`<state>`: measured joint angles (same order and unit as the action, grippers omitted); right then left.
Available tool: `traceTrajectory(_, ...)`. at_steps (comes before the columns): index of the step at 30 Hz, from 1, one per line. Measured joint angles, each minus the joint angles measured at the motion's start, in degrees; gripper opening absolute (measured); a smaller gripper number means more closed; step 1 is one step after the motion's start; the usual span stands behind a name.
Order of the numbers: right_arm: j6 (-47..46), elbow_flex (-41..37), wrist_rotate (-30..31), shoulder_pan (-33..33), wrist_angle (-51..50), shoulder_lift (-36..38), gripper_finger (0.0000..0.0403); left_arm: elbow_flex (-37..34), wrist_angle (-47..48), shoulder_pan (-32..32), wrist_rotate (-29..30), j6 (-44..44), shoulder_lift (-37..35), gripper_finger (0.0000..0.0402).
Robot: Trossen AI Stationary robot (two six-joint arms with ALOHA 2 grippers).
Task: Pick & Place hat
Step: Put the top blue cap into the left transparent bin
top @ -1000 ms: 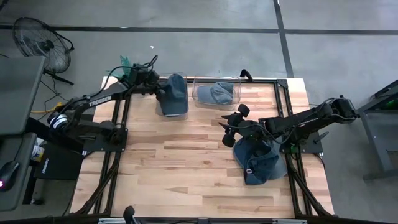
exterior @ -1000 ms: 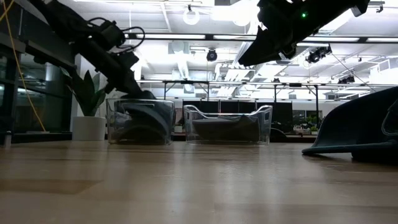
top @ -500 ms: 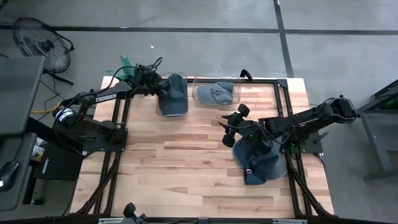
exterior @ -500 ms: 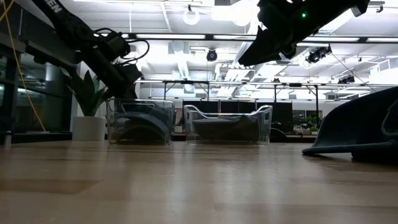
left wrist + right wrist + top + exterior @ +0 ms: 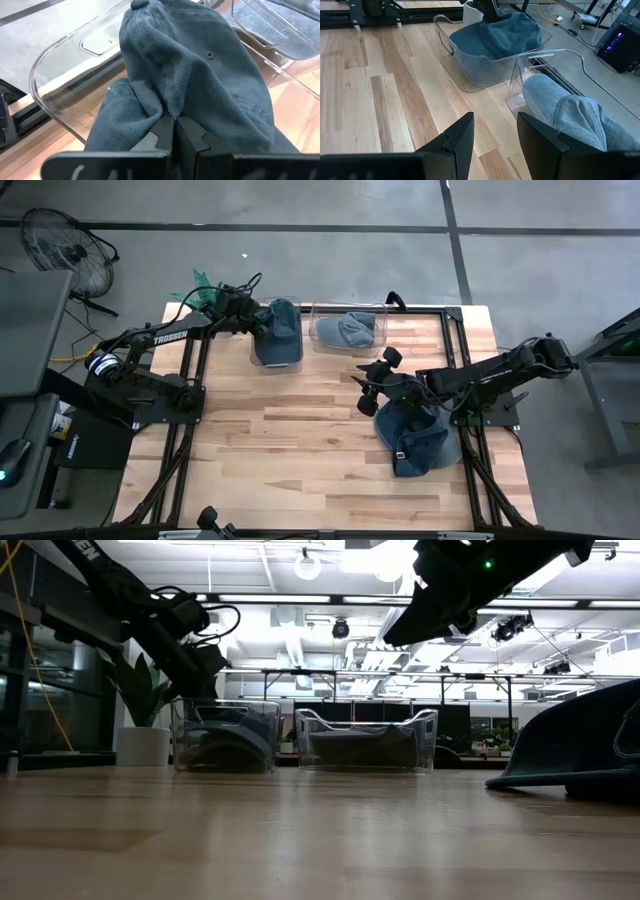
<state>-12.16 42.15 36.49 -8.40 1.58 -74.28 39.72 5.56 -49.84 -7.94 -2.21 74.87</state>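
Still pinched: hat in the bin

Inside the clear plastic bin (image 5: 277,340) at the wooden table's (image 5: 300,440) far edge, the dark blue cloth hat (image 5: 200,80) lies bunched; the left gripper (image 5: 175,137) pinches its fabric fold. Right gripper (image 5: 492,130), parted and empty, hovers near another blue hat (image 5: 415,435).

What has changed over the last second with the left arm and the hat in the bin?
The left gripper has come down a little at the left bin, pinching the dark blue hat throughout; most of that move came early, little since. The right gripper stayed open above the table, beside the hat lying there. The grey hat in the right bin is unmoved.
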Motion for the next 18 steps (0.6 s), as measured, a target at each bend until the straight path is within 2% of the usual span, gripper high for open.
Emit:
traceTrajectory(8,-0.5,0.0,0.0,0.0,0.0,0.0,0.0145,0.0,0.6,0.0,-0.3,-0.6,0.0,0.0)
traceTrajectory(12,-0.5,0.0,-0.2,0.0,0.0,0.0,0.0145,-0.1,1.1,0.0,-2.3,-0.6,0.0,0.0)
traceTrajectory(18,-0.8,0.0,-0.1,0.0,0.0,0.0,0.0145,-0.1,0.1,2.0,-3.1,-0.6,4.2,0.0)
